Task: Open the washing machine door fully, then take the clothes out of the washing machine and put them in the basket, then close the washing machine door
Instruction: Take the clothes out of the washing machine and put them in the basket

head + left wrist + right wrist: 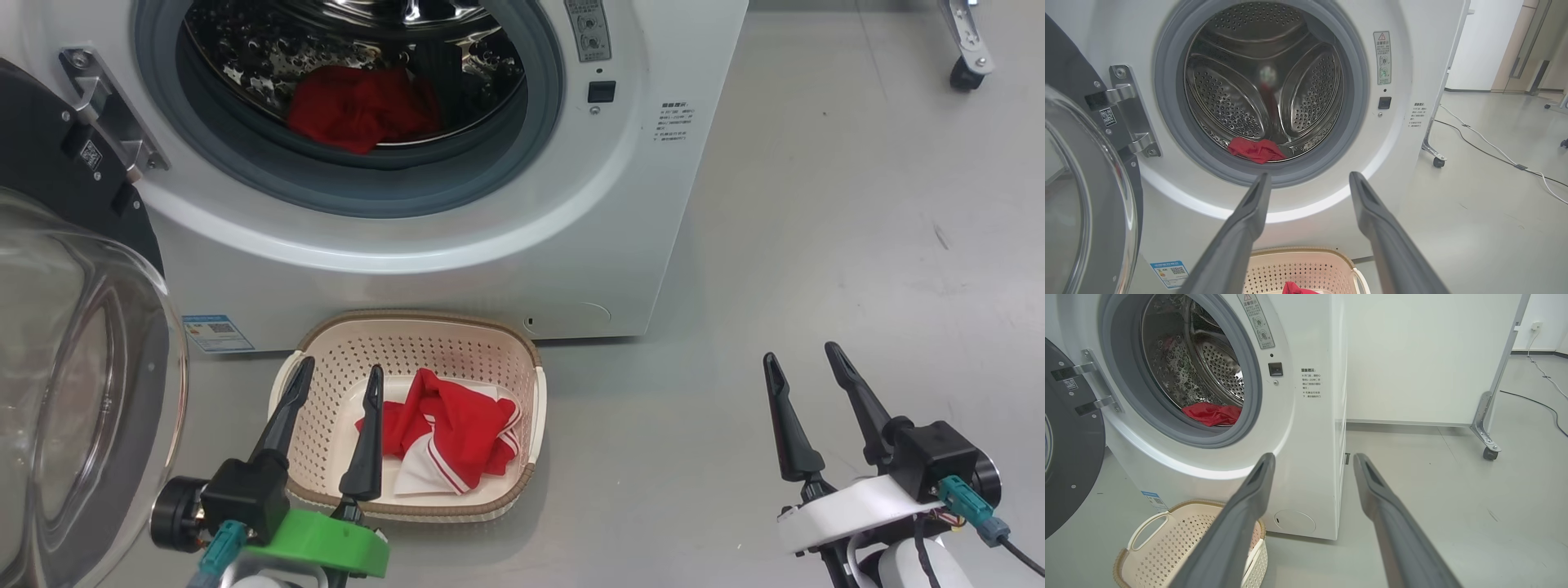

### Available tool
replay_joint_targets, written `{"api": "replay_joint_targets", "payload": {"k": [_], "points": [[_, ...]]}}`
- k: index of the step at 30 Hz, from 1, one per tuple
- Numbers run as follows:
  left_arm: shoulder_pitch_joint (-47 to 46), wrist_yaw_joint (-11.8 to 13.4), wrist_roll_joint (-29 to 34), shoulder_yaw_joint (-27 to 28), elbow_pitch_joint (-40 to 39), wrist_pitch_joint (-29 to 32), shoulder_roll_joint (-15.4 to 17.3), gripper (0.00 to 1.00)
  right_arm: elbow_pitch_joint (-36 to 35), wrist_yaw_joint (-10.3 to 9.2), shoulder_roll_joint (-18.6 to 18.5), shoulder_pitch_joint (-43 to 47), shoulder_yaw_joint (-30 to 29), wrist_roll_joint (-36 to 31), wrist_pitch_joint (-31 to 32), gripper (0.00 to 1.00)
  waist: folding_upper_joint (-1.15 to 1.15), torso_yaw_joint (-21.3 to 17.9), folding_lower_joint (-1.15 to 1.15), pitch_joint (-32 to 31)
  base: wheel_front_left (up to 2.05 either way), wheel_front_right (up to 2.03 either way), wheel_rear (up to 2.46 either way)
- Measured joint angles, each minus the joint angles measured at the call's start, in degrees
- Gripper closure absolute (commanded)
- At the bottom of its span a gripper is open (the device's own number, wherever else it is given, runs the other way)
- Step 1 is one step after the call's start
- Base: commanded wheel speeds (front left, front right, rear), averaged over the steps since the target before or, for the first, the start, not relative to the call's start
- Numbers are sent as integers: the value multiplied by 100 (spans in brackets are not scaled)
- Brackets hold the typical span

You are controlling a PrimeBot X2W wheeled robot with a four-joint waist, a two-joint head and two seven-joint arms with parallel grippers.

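The white washing machine (490, 245) stands ahead with its round door (73, 392) swung wide open to the left. Red clothes (359, 106) lie at the front of the steel drum, also seen in the left wrist view (1255, 150) and the right wrist view (1212, 413). The cream basket (408, 343) sits on the floor below the drum opening and holds a red and white garment (445, 433). My left gripper (339, 376) hangs open above the basket's left half, nothing between its fingers. My right gripper (804, 359) is open over bare floor to the right.
Grey floor stretches to the right of the machine. A caster leg (967, 57) of a frame stands at the far right, also visible in the right wrist view (1488, 445). Cables (1494, 151) run across the floor behind it.
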Motion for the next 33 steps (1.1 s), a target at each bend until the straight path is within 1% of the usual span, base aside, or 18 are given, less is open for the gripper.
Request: {"api": "replay_joint_targets", "payload": {"k": [2,10,21,33], "points": [[63,47,1,-7,-78,0,3,0,-22,-1,3,71,1,-1,0,0,0,0,0,-27,0,0,0],[215,80,16,-31,-233,31,12,0,-90,-43,25,155,10,-5,0,0,0,23,0,-71,0,0,0],[322,141,16,-32,-360,160,33,0,-145,-49,38,166,73,-5,0,0,0,14,0,-86,0,0,0],[254,175,15,-31,-357,379,37,0,-346,-48,46,157,244,-8,0,0,0,-164,0,172,0,0,0]]}}
